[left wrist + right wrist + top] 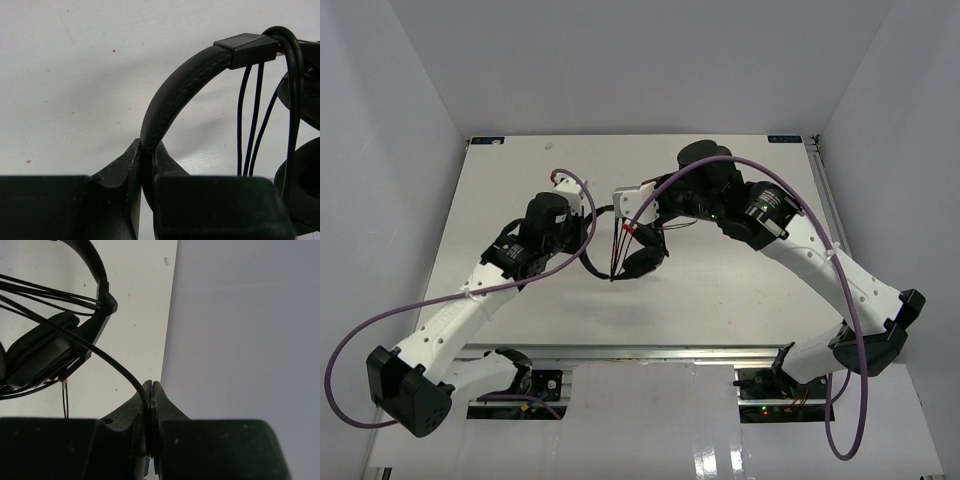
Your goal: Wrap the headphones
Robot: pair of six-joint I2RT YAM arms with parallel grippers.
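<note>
Over the middle of the white desk (720, 300), the black over-ear headphones with round padded cups (642, 262) are between the 2 arms. The left pincer (147, 150) is squeezed tight on the black stitched headband (185, 85). The right pincer (151, 389) is pinched closed on the thin black cord (117, 367). Some loops of cord hang across the headband near 1 cup. I cannot tell if the cups touch the desk.
</note>
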